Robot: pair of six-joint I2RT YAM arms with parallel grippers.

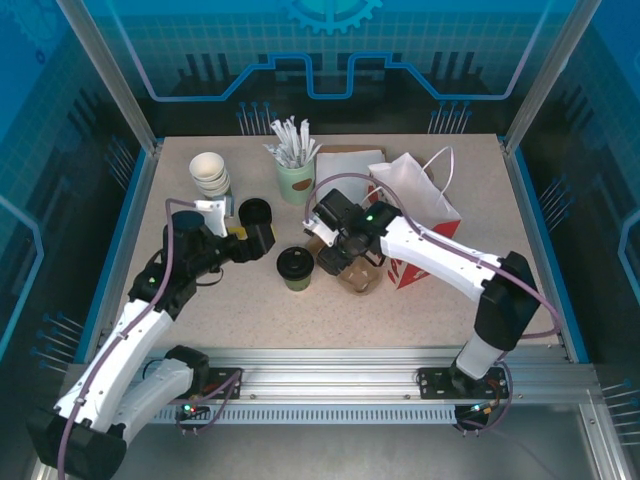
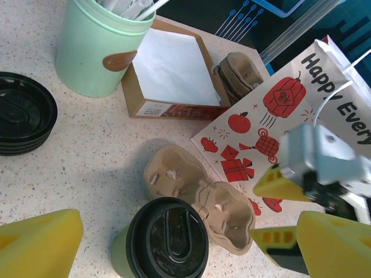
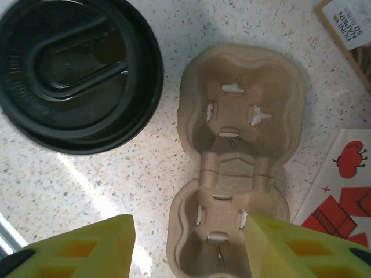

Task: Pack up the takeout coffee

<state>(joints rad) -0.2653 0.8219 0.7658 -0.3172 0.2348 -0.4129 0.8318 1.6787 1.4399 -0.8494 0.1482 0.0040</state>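
The takeout coffee point(image 1: 296, 267) is an olive-green cup with a black lid, standing upright mid-table; its lid point(image 2: 168, 240) point(image 3: 78, 69) is seen close up in both wrist views. Beside it on the right lies a brown pulp cup carrier point(image 1: 357, 275) point(image 2: 200, 194) point(image 3: 237, 156). My right gripper point(image 1: 338, 257) point(image 3: 188, 249) hangs open just over the carrier's near well: one fingertip is above the well and the other above bare table. Left of the coffee, my left gripper point(image 1: 266, 240) point(image 2: 185, 246) is wide open and points at the cup, touching nothing.
A white paper bag with red prints point(image 1: 420, 215) point(image 2: 278, 116) stands right of the carrier. At the back are a pale green cup of wrapped sticks point(image 1: 295, 175), a napkin box point(image 1: 345, 160), stacked lidless cups point(image 1: 210, 173) and stacked black lids point(image 1: 255, 212) point(image 2: 23, 113).
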